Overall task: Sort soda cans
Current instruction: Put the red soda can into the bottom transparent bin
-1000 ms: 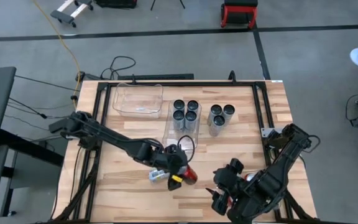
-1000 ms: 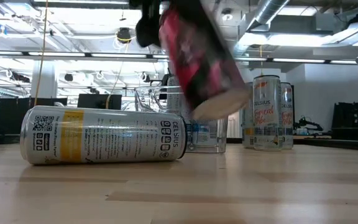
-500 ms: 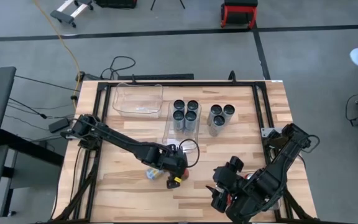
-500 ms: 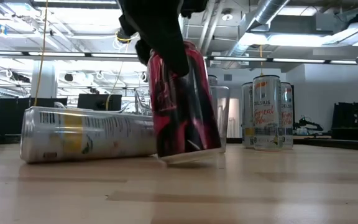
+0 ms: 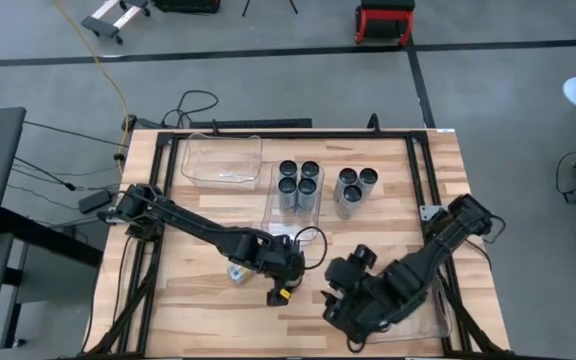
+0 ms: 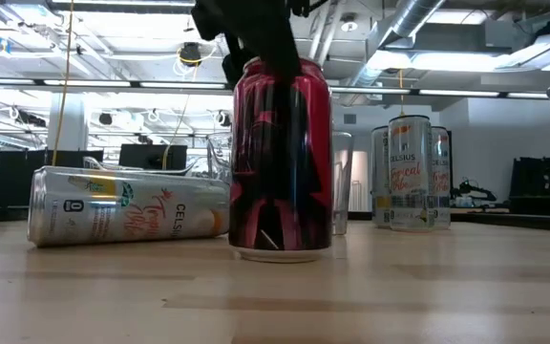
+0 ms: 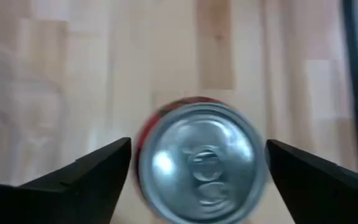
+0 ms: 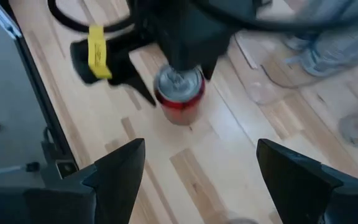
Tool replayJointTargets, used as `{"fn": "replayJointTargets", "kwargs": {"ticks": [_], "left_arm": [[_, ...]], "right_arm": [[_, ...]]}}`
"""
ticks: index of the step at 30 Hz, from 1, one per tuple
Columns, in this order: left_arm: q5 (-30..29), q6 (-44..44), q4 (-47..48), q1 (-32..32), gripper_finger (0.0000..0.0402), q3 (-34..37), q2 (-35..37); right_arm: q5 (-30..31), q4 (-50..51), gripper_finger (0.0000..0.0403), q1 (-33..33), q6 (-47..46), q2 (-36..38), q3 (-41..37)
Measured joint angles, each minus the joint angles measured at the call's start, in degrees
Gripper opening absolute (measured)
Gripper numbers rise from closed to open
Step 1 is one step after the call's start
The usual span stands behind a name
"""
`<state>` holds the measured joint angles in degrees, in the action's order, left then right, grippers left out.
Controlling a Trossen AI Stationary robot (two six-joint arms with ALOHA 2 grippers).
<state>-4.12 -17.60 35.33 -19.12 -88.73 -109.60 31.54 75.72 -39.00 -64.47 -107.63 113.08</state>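
the red can (image 6: 282, 158) stood upright on the table (image 5: 198, 305), near the front edge and a little left of centre, with the left gripper (image 7: 194, 171) directly above it. its fingers (image 7: 86, 174) were spread, flanking the can's silver top with a gap on either side, so nothing pinched it. a silver can (image 6: 127, 205) lay on its side just left of the red one, and the low view did not settle whether they touched. the likely trouble: lifting away off-line could clip the rim and topple the red can, or nudge the loose silver can into a roll. the right gripper (image 8: 194, 168), also spread wide, hovered close on the right, facing the red can; a reach from there risked striking the left arm. the four silver-grey cans (image 5: 298, 183) sat in a clear bin (image 5: 271, 208), with silver-grey cans (image 5: 353, 190) grouped beside it on the far side.
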Motion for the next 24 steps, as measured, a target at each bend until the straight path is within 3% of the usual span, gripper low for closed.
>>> {"fn": "replayJointTargets", "kwargs": {"ticks": [7, 12, 20, 24], "left_arm": [[3.14, -3.6, 1.48, 0.33, 0.0351, 0.07, 0.97], [3.39, -6.81, 5.12, -0.16, 0.0353, 0.07, 5.61], [-9.92, -9.43, 17.77, -1.89, 0.0354, 0.04, 15.28], [-15.83, -12.07, 23.53, -2.33, 0.0354, 0.07, 19.3]], "right_arm": [[-0.43, -3.28, 0.0326, 2.36, 4.5, 0.0, -0.02], [-4.54, -6.63, 0.0326, 4.18, 7.62, -0.4, -0.53], [-6.68, -23.35, 0.0326, 8.61, 14.62, -0.48, -5.15], [-6.92, -26.8, 0.0338, 11.31, 16.86, -0.48, -8.59]]}}
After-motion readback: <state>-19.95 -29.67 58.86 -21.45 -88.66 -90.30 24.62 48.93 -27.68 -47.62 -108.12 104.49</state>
